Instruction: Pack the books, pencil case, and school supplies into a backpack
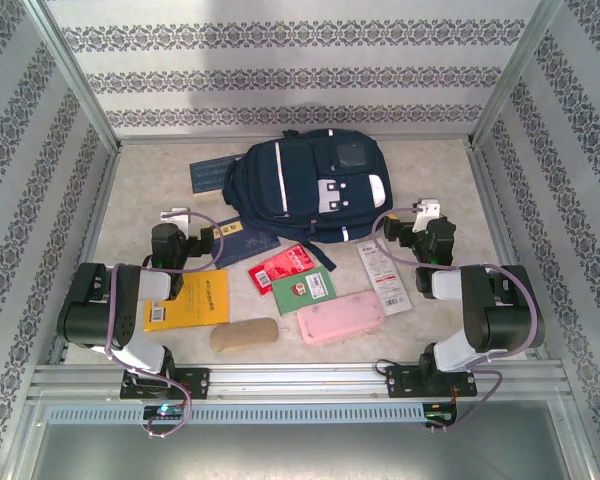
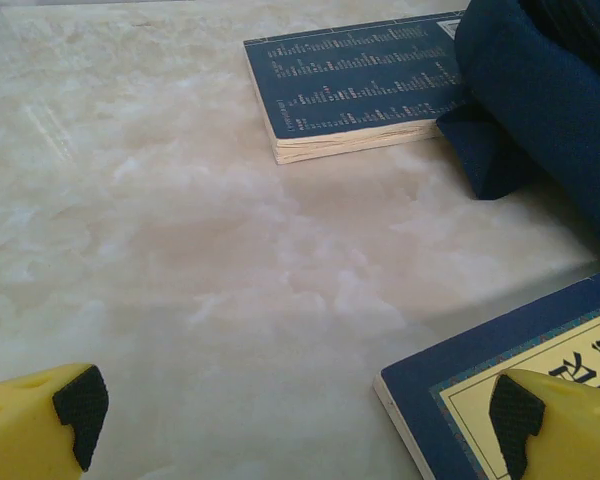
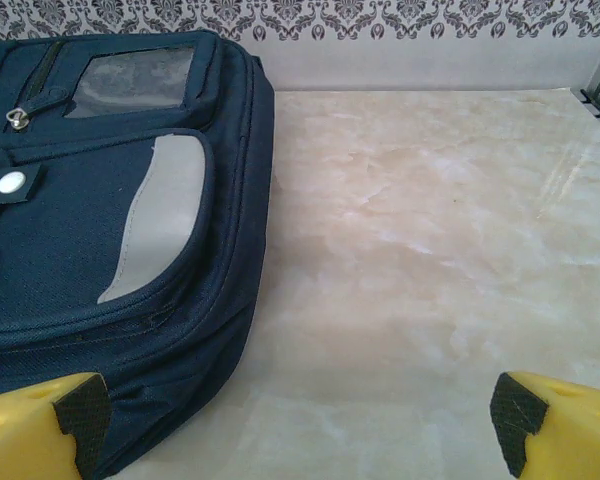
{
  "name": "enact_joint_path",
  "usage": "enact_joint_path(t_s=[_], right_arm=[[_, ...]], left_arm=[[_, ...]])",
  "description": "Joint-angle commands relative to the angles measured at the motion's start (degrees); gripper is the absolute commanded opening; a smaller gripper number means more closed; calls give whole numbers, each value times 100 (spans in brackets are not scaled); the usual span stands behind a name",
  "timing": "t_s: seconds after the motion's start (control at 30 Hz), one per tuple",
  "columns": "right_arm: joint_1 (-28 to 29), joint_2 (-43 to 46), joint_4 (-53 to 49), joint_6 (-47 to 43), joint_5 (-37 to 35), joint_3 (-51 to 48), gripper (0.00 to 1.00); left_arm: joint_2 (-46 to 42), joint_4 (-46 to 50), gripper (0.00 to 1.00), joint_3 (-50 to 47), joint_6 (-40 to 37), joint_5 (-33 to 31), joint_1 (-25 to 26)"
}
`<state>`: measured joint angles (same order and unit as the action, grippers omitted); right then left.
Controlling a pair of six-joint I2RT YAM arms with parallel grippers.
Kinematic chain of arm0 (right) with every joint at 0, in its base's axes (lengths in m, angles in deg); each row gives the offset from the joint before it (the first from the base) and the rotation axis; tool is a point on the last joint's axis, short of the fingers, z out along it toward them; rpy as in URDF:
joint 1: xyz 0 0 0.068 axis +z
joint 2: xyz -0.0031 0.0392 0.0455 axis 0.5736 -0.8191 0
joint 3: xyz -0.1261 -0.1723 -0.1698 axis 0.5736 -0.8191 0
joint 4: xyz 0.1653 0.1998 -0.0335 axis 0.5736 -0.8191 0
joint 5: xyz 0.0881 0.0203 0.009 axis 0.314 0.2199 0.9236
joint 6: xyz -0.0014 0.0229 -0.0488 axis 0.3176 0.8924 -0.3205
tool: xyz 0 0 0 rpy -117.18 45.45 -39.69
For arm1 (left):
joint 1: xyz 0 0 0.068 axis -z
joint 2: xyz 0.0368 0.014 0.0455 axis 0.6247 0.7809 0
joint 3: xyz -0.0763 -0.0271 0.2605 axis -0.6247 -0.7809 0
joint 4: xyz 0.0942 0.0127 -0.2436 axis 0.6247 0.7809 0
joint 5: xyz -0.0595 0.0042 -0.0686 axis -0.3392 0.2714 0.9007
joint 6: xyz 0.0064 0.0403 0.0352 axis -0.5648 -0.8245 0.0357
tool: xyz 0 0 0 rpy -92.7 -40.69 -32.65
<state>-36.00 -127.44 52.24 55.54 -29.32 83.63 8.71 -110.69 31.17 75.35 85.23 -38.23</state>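
Note:
The navy backpack (image 1: 305, 185) lies flat at the back middle of the table. One dark blue book (image 1: 208, 175) lies to its left, another (image 1: 248, 243) at its lower left corner. In front lie a yellow book (image 1: 188, 300), a red packet (image 1: 282, 266), a green book (image 1: 305, 289), a pink pencil case (image 1: 340, 316) and a white strip packet (image 1: 383, 275). My left gripper (image 1: 177, 215) (image 2: 290, 420) hangs open over bare table, the near blue book (image 2: 500, 370) by its right finger. My right gripper (image 1: 427, 210) (image 3: 300, 410) is open beside the backpack's (image 3: 100, 220) right edge.
A tan oblong pouch (image 1: 245, 333) lies near the front edge, left of the pencil case. Patterned walls and metal posts (image 1: 75, 75) close in the table on three sides. Bare marble tabletop (image 3: 430, 220) stretches right of the backpack.

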Motion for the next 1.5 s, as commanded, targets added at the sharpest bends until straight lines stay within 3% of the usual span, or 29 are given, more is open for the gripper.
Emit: enact_joint_path(t_s=[0.0, 0.83, 0.97, 1.1, 1.23, 1.33, 1.4, 1.47], right_arm=[[-5, 48, 33, 0, 122, 11, 98], [20, 63, 49, -13, 95, -7, 98], [67, 552, -460, -191, 526, 127, 98], [576, 1961, -1748, -463, -341, 330, 98], [1511, 3225, -2578, -605, -734, 662, 98], [2509, 3725, -3403, -778, -842, 1236, 98], [3178, 3870, -4027, -581, -1051, 1770, 98], [3775, 3828, -4759, -181, -1723, 2414, 98]], left_arm=[[7, -271, 99, 45, -76, -13, 38], [-1, -204, 99, 75, -53, 226, -53], [-824, 1215, 99, 530, -61, 222, -56], [-2234, 2049, 99, 750, -338, 99, 111], [-3098, 3929, 99, 1689, -215, 158, 670], [-3619, 5111, 100, 2360, 433, 1011, 1013], [-3873, 6100, 100, 2905, 1092, -50, 1656], [-3910, 7024, 100, 3545, 1333, -328, 2066]])
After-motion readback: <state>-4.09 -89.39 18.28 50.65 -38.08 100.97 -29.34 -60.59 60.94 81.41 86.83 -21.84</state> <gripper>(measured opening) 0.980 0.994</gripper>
